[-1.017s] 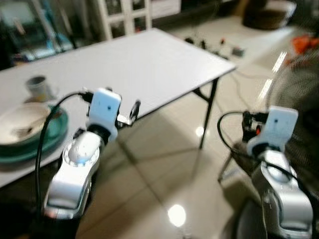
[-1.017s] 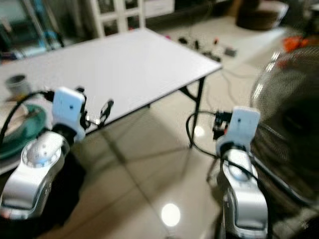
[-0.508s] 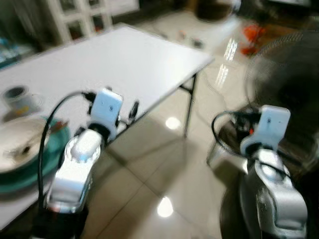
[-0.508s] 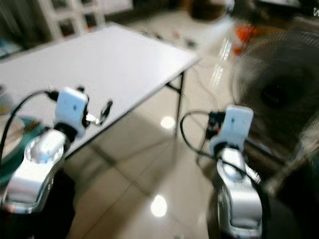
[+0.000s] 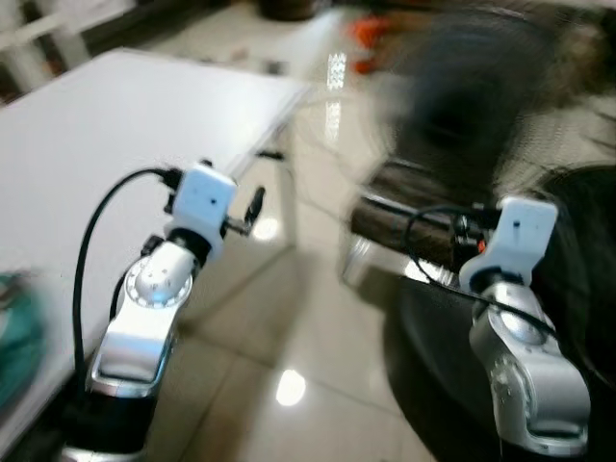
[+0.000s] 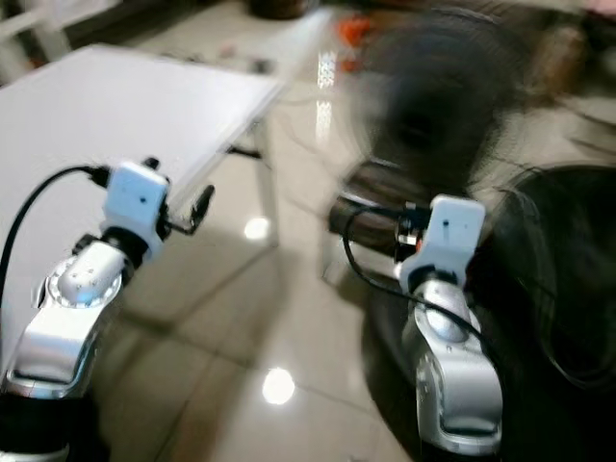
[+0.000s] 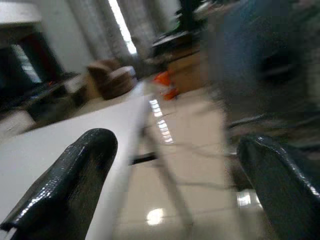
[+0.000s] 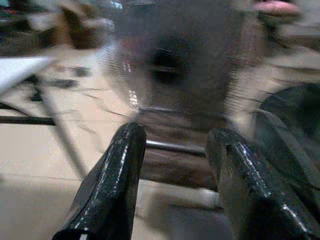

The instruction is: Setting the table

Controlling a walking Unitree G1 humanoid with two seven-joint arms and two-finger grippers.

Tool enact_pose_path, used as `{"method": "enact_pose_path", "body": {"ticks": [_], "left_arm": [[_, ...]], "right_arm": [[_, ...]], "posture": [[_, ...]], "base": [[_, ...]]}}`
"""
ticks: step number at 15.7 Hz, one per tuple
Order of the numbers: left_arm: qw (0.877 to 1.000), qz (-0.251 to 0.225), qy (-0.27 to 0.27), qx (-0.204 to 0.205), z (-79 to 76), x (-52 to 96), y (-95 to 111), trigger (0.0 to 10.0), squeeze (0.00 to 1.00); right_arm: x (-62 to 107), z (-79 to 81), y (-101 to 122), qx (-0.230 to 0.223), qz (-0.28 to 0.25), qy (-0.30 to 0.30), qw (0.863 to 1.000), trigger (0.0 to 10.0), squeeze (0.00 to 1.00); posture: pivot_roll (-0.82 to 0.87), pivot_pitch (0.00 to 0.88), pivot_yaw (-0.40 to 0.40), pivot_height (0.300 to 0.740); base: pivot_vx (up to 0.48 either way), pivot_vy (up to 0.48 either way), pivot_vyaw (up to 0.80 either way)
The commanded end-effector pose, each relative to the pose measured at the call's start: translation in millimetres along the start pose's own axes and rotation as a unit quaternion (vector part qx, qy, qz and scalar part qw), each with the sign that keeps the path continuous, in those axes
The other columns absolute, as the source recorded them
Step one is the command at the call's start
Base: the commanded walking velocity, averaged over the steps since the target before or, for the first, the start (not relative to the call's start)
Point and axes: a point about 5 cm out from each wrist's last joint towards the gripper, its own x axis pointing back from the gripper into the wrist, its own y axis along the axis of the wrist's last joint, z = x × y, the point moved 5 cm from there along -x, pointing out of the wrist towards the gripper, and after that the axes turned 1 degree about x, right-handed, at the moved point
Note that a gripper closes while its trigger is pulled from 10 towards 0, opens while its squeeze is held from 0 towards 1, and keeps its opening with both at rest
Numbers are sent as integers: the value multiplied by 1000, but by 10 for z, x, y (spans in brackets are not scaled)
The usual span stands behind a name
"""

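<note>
Blur smears most of the head views, so the dark round shape [image 5: 462,96] beyond the counter's far corner reads as a standing fan only by its grille in the right wrist view; its stand and base are hard to make out. A sliver of teal plate [image 5: 14,337] is cut off where the near edge of the white counter [image 5: 87,125] leaves the left eye view, and how it lies cannot be told, nor what sits on it. The counter's long axis runs away from the robot toward that far corner, where a thin black leg [image 6: 269,207] drops to the glossy tiled floor [image 5: 279,327].

The left claw [image 7: 172,180] is raised just off the counter's near edge, pointing along it toward the far corner; its two black fingers [image 7: 70,185] stand wide apart, released, with nothing between them. The right claw [image 8: 172,185] is held over the floor, well apart from the counter, aimed at the fan; its fingers [image 8: 112,185] are parted and empty. A large black rounded object [image 5: 577,289] fills the lower right beside the right arm, too blurred to identify.
</note>
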Motion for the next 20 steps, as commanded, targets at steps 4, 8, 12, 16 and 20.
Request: {"method": "enact_pose_path", "body": {"ticks": [4,8,12,16,20], "left_arm": [[1000,2,11,0,78,35,-23,10000,0],[1000,4,15,-5,93,31,-25,10000,0],[999,14,34,-6,155,44,-64,10000,0],[1000,14,20,5,86,58,-83,10000,0],[998,52,-17,-5,1,132,-281,10000,0]], "right_arm": [[-97,81,-60,13,16,21,1000,10000,0],[-184,158,-80,10,22,53,998,10000,0],[-180,331,-67,5,15,106,994,10000,0],[-177,338,-142,31,25,117,992,10000,0],[-179,256,-371,29,68,103,992,10000,0]], "posture": [[19,19,24,740],[20,19,23,740],[21,23,18,740],[18,15,10,740],[19,5,9,740]], "base": [[97,0,-772],[430,0,-383],[436,0,0],[321,0,0],[0,0,0]]}}
